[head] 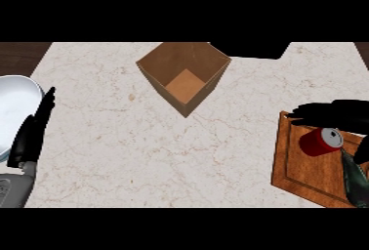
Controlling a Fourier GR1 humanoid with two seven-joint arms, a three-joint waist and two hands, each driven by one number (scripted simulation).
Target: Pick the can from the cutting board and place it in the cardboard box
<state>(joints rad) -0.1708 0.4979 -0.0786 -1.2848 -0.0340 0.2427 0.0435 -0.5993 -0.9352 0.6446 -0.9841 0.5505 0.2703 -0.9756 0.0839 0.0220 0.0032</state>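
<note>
The can (320, 141) is red with a silver top that faces up and to the right, so it lies tilted or on its side; its label cannot be read. It sits on the board (302, 171), near the board's far end. The board is a reddish wooden slab with a groove running inside its rim, lying at the bench's (144, 156) right side, and its right part is cut off by the view's edge.

The right hand (338, 113) is black and reaches over the far end of the board, just beyond the can. Its fingers (310, 111) stretch out toward the left, fairly straight, with a dark part, probably the thumb, coming down to the right of the can. They bracket the can but do not visibly close on it; whether any of them touches it is hard to tell, since the black shapes merge. A separate long object below is partly cut off and shows only as a dark mottled strip over the board's right side.

The box (186, 73) stands open, well left of the board and farther back, turned corner-on; its brown walls slope down to a lighter floor.

The left hand (34, 132) rests far left of the board, at the bench's left edge, fingers straight and together, pointing away from the robot. Beside it a pale round plate (16, 107) is partly cut off by the view's edge.
</note>
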